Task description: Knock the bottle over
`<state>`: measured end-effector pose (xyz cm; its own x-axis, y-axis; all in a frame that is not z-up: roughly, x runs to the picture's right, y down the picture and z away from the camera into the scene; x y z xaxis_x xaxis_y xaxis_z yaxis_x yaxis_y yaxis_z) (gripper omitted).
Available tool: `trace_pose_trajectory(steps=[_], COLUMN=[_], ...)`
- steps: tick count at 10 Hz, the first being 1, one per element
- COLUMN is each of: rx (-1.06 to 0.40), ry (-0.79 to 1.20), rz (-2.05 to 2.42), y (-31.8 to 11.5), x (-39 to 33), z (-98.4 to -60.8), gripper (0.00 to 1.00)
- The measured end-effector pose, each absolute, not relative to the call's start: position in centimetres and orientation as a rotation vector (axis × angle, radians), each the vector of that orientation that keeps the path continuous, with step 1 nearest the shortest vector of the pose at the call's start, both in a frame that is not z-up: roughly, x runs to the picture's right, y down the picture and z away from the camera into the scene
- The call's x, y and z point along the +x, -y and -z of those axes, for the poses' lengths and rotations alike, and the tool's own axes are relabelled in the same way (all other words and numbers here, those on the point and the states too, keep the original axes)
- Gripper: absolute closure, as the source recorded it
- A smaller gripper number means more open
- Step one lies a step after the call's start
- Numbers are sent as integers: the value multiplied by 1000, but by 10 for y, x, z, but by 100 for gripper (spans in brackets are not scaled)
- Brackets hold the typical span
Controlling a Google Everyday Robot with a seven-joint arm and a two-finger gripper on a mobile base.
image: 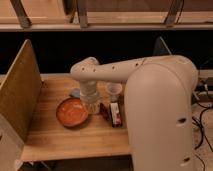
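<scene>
A tall tan board panel [19,90] stands along the left edge of the light wooden table [65,142]. A round orange bowl [71,112] sits right of it. Just beside the bowl's right rim, the gripper [90,105] points down at the tabletop; whether it is open or closed cannot be told. The small pale translucent bottle [96,103] stands against it, partly hidden. Further right are a clear plastic cup [114,90] and a flat red-and-white rectangular item [116,114].
</scene>
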<state>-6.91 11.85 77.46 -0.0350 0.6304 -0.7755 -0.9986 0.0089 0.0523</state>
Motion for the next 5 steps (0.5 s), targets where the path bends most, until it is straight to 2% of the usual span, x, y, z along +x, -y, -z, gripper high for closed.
trace_pose_trajectory(steps=[2,4,5], rx=[-645,-580,-515], ry=[-759,-733,-659], rz=[-1455,-1440,-1410], y=[-110,-91,-69], x=[-67,-63,-65], z=[-795,-809,-815], gripper=[100,100,100])
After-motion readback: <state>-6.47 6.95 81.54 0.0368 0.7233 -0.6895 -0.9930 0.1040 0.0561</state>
